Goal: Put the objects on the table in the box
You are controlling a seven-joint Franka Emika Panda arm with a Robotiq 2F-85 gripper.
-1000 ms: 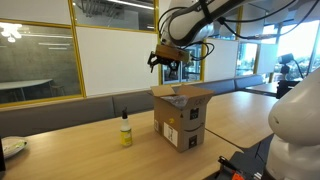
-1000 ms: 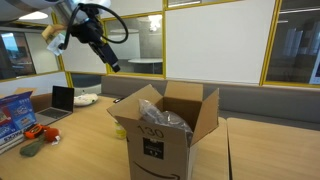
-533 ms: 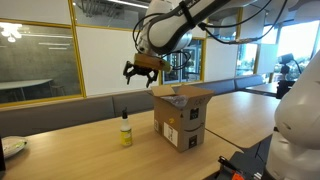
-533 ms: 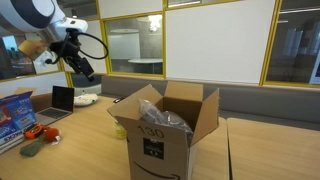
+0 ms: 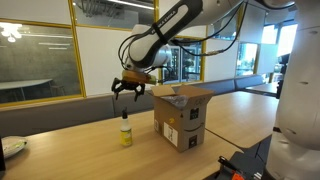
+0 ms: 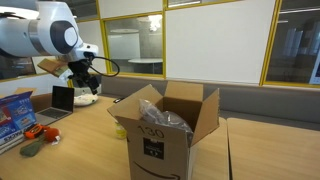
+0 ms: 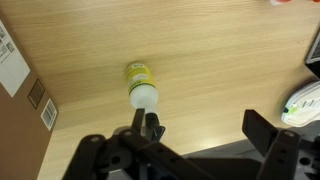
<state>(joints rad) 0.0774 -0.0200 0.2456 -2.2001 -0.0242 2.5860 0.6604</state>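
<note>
Table (image 5: 90, 150): a long, light wooden top that carried everything. Most of it lay bare, so the arm probably had free room to come down on the left of the carton.

Arm (image 5: 165, 25): it reached in from the upper right and curved down and leftward past the carton, which put the wrist over one of the loose items rather than over the carton.

Box (image 5: 182, 118): a brown cardboard carton with white labels, standing upright near the middle of the table. Its flaps were spread wide (image 6: 205, 105), leaving the mouth clear for dropping things in from above.

Bags (image 6: 158, 115): clear plastic, crumpled inside the carton and showing above its rim. That part of the job looked done.

Gripper (image 5: 126, 88): empty, its jaws spread wide and pointing down, hanging in the air above the bottle without touching it. The spread seemed meant to let the fingers pass on either side of the body.

Dish (image 5: 10, 148): pale and flat, at the far left edge of the table, well apart from the rest and no part of the job.

Bottle (image 5: 126, 133): small, yellow, upright on the table, left of the carton and apart from it. In the wrist view the bottle (image 7: 140, 80) sat nearer one finger (image 7: 152, 126) than the middle of the gap, so a small sideways correction seemed needed before lowering.
</note>
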